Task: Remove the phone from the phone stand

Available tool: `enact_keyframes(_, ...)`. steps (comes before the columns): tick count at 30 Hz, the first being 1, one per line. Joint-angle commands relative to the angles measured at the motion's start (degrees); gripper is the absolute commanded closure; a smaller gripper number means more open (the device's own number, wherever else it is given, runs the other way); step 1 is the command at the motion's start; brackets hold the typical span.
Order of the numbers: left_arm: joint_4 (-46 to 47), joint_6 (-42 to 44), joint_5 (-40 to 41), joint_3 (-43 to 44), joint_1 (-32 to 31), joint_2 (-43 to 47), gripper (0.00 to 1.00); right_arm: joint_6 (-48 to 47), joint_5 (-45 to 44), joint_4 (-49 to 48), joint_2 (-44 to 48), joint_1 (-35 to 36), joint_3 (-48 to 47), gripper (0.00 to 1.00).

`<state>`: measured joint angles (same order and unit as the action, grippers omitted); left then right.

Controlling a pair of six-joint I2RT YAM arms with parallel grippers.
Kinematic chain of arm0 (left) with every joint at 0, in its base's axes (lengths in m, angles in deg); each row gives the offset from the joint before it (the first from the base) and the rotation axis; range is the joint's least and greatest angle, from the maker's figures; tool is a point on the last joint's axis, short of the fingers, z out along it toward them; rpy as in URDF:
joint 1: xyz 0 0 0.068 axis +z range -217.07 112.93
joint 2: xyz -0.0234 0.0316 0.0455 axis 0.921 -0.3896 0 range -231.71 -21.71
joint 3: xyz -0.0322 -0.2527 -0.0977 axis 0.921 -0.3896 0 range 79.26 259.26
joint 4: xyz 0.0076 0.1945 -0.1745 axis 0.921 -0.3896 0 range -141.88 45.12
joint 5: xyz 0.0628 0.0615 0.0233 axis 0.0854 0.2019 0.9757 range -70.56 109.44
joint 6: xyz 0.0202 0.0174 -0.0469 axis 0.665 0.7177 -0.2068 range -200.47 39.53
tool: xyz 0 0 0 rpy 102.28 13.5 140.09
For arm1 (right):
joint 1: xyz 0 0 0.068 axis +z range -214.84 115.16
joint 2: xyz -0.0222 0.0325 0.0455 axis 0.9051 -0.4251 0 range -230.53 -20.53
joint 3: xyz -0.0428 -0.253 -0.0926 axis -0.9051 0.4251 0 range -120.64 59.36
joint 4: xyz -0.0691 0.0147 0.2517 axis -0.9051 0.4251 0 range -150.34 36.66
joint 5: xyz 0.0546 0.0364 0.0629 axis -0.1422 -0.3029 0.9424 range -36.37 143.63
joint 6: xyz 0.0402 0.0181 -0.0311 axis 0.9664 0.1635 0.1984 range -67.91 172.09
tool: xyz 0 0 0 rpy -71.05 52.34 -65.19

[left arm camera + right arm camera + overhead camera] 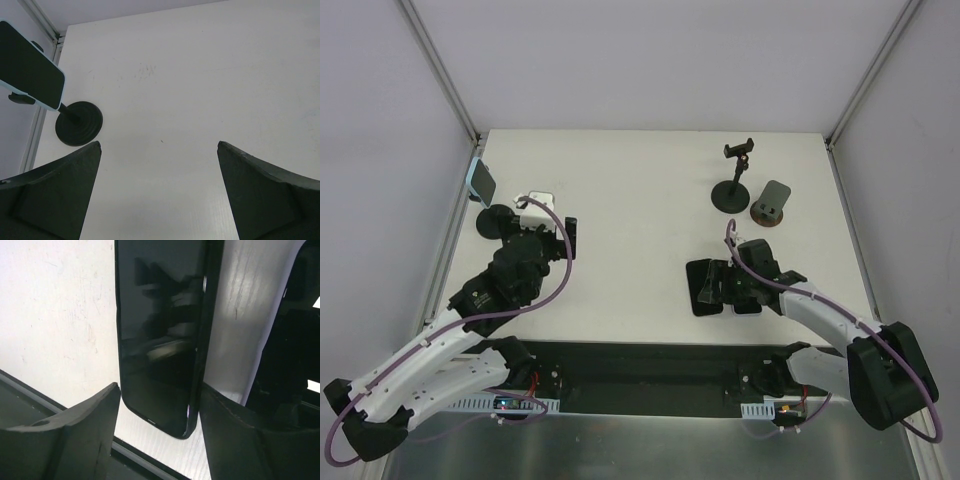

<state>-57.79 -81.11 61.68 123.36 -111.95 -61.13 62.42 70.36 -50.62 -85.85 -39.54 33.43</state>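
Observation:
A phone (480, 181) in a light blue case sits tilted on a black stand (496, 221) at the table's far left; it also shows in the left wrist view (29, 66) with the stand's round base (79, 123). My left gripper (542, 222) (159, 145) is open and empty, to the right of that stand and apart from it. A black phone (703, 287) (160, 330) lies flat near the front edge. My right gripper (724, 285) (159, 387) is opening, its fingers by both long sides of the phone's near end.
An empty black clamp stand (735, 180) and a grey holder (772, 203) stand at the back right. A second dark flat object (290, 340) lies just right of the black phone. The table's front edge (150, 460) is just behind my right fingers.

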Motion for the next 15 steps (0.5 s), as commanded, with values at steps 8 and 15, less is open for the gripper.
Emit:
enact_keyframes(8, 0.8, 0.7, 0.6, -0.4, 1.2, 1.4, 0.01, -4.7, -13.4, 10.7, 3.4, 5.9, -6.1, 0.08)
enact_keyframes(15, 0.4, -1.1, -0.6, -0.4, 1.8, 1.3, 0.01, -5.7, -23.3, 10.5, -1.2, 12.0, -11.7, 0.04)
